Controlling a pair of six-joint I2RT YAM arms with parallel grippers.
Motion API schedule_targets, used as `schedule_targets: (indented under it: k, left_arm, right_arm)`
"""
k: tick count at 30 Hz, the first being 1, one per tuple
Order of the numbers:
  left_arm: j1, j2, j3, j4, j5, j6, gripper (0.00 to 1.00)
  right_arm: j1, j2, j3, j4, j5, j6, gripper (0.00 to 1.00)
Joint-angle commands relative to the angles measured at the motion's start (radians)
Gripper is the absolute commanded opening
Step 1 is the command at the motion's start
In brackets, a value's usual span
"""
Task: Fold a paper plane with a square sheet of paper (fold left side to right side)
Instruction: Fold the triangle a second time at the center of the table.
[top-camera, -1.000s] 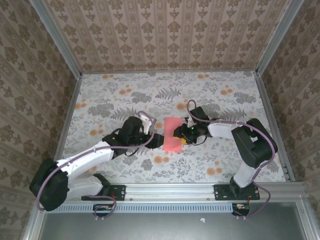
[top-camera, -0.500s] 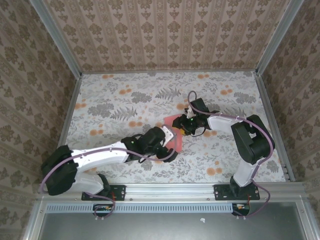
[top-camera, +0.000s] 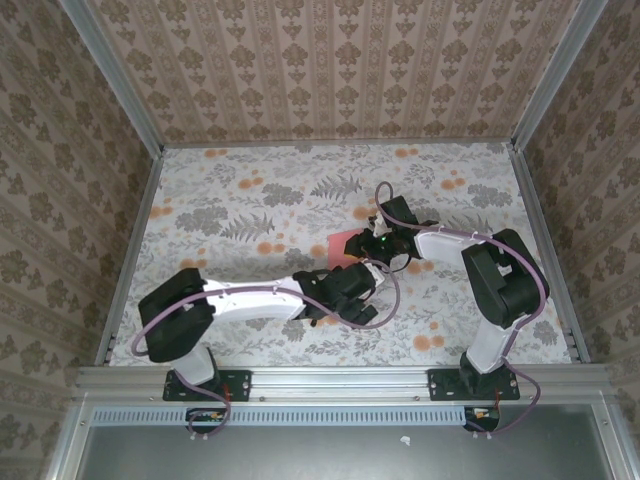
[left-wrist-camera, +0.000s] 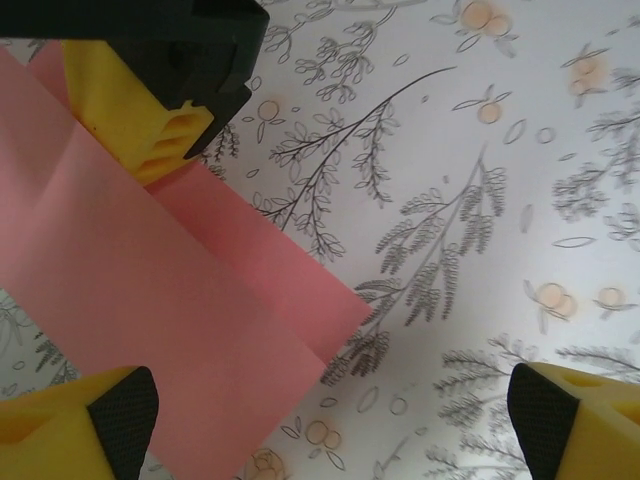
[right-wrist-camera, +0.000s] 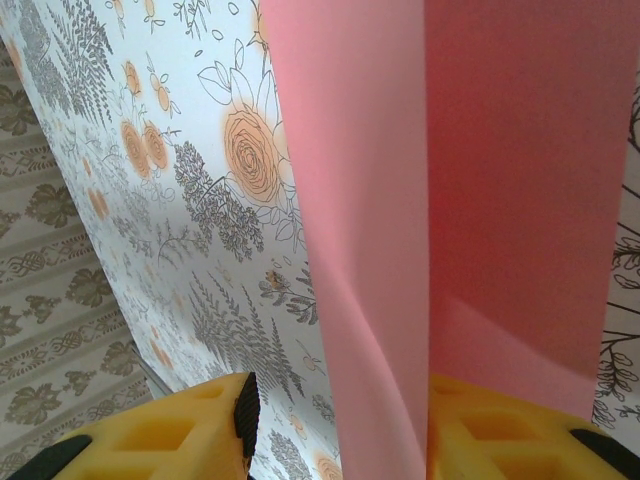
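Note:
The square sheet of paper is salmon pink and lies folded on the floral table, partly under both grippers. In the left wrist view the sheet shows two stacked layers with a corner pointing right. My left gripper hovers over its near edge, and the left gripper has its jaws wide open with nothing between them. My right gripper is at the sheet's right side. In the right wrist view the sheet has a raised flap that leans against one finger of the right gripper. A gap remains at the other finger.
The floral table is fenced by metal rails and patterned walls. The two arms meet close together at the table's middle. The right gripper's yellow finger rests on the paper.
My left arm has swung right, from the paper's left side to its near edge, and its jaws have opened wider. The right gripper shifted slightly away and now holds still.

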Motion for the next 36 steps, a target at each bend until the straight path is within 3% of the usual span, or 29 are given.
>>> schedule_targets:
  k: [1, 6, 15, 21, 27, 36]
  left_arm:
    - [-0.008, 0.043, 0.05, -0.064, -0.114, 0.042, 0.93]
    - [-0.007, 0.101, 0.102, -0.087, -0.134, 0.068, 0.84]
    - [0.023, 0.082, 0.085, -0.072, -0.054, 0.066, 0.27]
    - [0.075, 0.029, 0.036, -0.032, 0.076, 0.044, 0.03]
    - [0.177, -0.043, -0.035, 0.048, 0.308, -0.017, 0.0]
    - [0.385, -0.1, -0.164, 0.23, 0.654, -0.17, 0.0]
  right_arm:
    - [-0.002, 0.008, 0.019, -0.025, -0.025, -0.016, 0.43]
    - [-0.002, 0.006, 0.017, -0.031, -0.021, -0.019, 0.43]
    - [-0.002, 0.002, 0.033, -0.085, 0.008, -0.061, 0.43]
    - [-0.003, -0.01, 0.051, -0.1, 0.017, -0.093, 0.44]
    - [-0.012, -0.068, 0.058, -0.045, 0.027, -0.119, 0.48]
    - [-0.062, -0.298, -0.039, -0.037, 0.156, -0.185, 0.64]
